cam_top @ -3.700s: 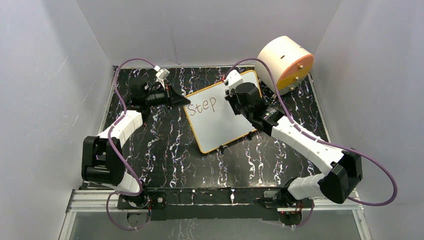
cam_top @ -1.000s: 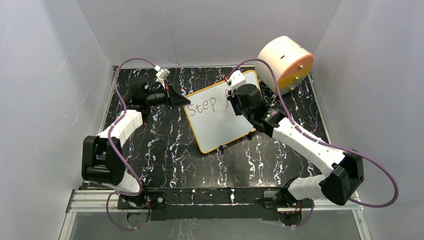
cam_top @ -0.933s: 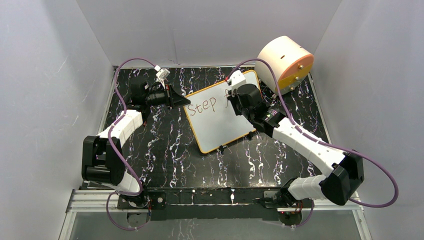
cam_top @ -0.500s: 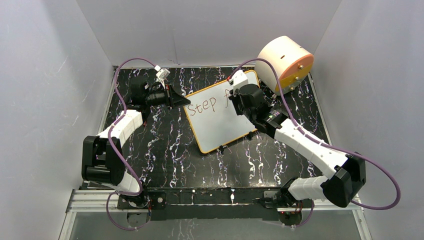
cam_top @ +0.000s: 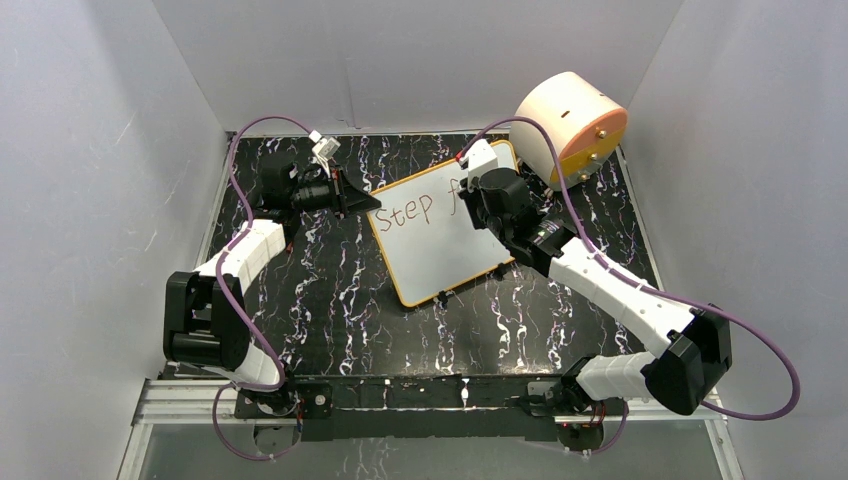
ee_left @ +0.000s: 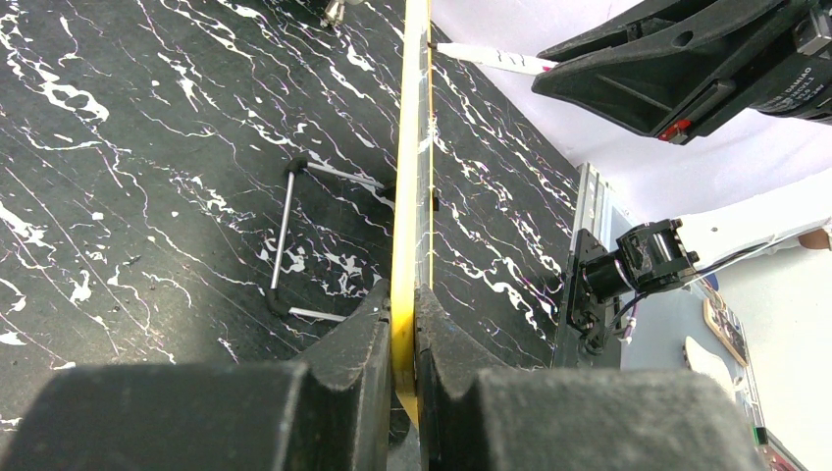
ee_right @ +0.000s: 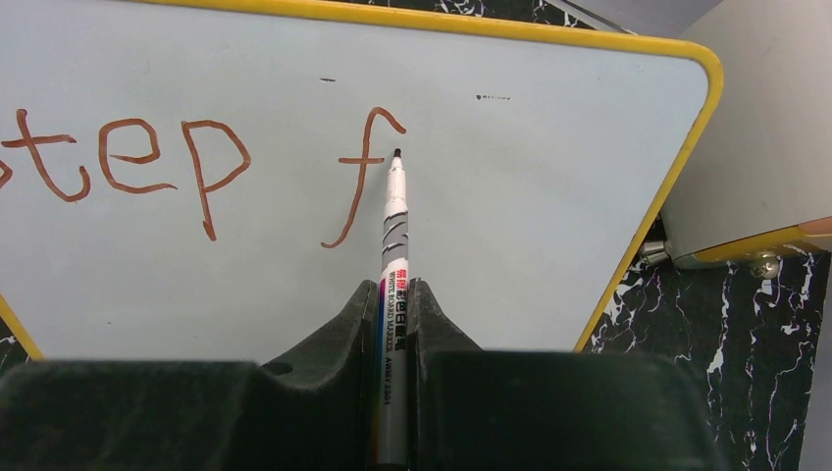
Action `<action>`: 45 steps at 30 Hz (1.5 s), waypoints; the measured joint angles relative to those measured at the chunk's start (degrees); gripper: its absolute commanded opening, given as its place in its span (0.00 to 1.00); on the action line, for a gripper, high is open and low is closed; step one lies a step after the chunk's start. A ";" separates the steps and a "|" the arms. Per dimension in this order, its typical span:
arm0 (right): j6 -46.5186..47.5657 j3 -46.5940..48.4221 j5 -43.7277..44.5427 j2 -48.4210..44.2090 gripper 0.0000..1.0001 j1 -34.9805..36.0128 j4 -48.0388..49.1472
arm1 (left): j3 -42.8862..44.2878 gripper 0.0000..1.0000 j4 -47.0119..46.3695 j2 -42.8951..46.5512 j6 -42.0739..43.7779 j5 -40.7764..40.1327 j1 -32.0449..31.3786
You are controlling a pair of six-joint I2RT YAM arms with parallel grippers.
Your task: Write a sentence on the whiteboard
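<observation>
The whiteboard sits skewed in the far half of the tabletop, right of the middle. Its far right corner is next to the peach-and-orange drum in the tabletop's far right corner. The sentence reads "Step f" so far, in reddish-brown.

From the top view my right arm covers the board past the f, so the detail comes from the right wrist cam. There my right tool is pressed together on a marker, and the tip is right at the end of the f's crossbar. The same cam shows the yellow frame's rounded corner just beside the drum's base.

The left wrist cam gives me the board edge-on. My left tool is pinching the yellow frame at the board's left edge, one finger on each side. That view also catches a wire foot running out over the tabletop on the side away from the marker, and the marker tip meeting the white face at the far end.
</observation>
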State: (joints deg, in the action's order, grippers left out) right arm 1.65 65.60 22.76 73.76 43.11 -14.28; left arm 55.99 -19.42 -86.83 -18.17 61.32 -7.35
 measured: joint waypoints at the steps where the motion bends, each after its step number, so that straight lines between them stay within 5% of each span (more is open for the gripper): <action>1: -0.02 -0.22 -0.02 0.00 0.00 -0.02 0.35 | 0.00 0.00 0.00 0.00 0.00 0.00 0.00; 45: -0.17 -2.91 1.09 -0.61 0.00 -0.46 -1.77 | 0.00 0.00 0.20 -0.04 0.17 -0.26 0.00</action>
State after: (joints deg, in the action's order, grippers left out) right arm 1.48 62.70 23.86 73.14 42.65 -16.05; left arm 55.99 -19.22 -86.87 -18.00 61.06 -7.35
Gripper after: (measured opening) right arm 0.189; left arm 0.083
